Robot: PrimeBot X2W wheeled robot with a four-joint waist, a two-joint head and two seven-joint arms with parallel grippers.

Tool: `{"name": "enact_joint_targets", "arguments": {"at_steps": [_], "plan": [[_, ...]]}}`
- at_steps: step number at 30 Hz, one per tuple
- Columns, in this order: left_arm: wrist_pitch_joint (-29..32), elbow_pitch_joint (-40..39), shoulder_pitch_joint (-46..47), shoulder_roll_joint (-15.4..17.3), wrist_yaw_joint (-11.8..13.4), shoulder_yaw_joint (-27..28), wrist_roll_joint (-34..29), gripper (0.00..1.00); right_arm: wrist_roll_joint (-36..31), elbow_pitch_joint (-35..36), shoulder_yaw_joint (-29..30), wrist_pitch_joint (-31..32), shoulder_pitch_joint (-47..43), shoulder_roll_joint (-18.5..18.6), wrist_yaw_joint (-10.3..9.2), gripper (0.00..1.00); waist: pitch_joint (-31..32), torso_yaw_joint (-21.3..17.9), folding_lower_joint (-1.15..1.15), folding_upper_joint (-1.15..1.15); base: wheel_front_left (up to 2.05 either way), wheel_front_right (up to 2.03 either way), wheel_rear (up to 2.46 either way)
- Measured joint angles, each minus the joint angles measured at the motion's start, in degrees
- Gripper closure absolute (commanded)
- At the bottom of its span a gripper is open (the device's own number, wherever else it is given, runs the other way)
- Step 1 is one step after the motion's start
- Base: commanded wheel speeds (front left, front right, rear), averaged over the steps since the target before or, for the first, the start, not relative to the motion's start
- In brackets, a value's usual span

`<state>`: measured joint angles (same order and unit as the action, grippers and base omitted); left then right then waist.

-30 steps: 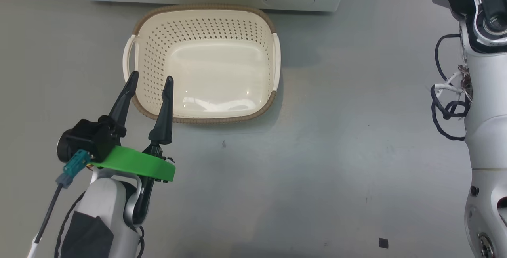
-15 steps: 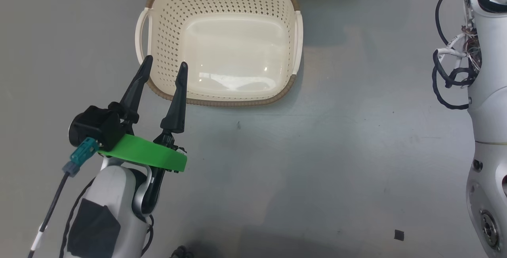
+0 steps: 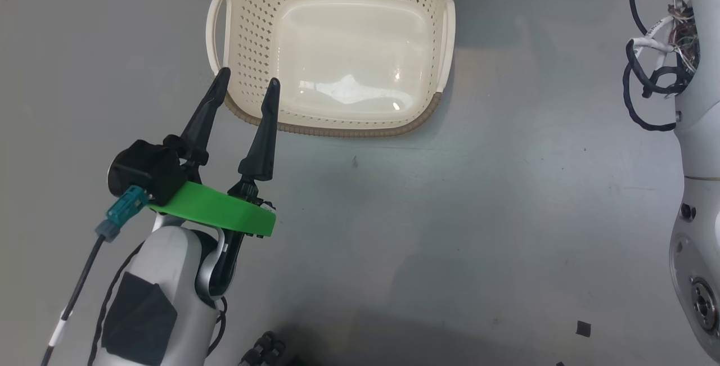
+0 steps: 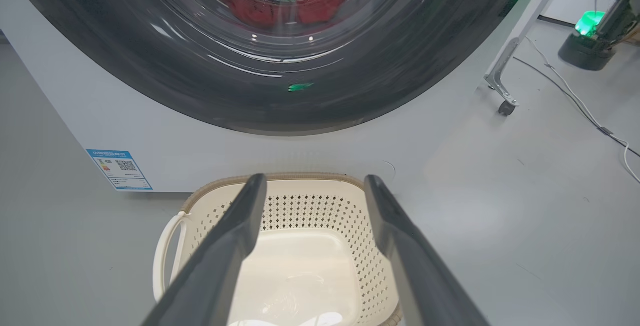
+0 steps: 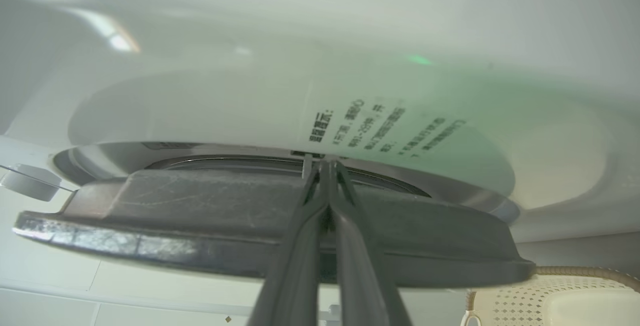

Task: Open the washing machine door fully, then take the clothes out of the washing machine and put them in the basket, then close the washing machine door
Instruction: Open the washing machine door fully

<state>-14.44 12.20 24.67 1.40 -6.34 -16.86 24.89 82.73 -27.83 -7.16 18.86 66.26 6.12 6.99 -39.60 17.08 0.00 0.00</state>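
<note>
Just beyond spread left fingers, the basket; right fingers clenched at the washing machine door.

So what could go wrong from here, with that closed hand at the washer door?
The right hand, fingers pinched shut at the edge of the washing machine door, might slip off the glossy rim instead of pulling it open.
The basket sits close under the door. The open left hand hovering near its corner could nudge it away, so the red clothes might land on the floor.
</note>
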Motion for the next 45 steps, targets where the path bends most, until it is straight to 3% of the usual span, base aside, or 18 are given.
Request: {"name": "enact_joint_targets", "arguments": {"at_steps": [24,45], "plan": [[0.0,-1.0,2.4,-0.1,1.4,0.7,1.3,0.0,5.1,-1.7,-2.1,5.6,1.1,0.7,-0.01,1.0,-0.9,0.9,0.0,0.0,0.0,0.0,0.0],[0.0,-0.5,2.3,-0.1,1.5,2.3,1.2,0.0,9.7,-0.6,-6.0,17.3,-10.7,1.2,-0.01,1.0,5.0,-0.1,0.0,0.0,0.0,0.0,0.0]]}}
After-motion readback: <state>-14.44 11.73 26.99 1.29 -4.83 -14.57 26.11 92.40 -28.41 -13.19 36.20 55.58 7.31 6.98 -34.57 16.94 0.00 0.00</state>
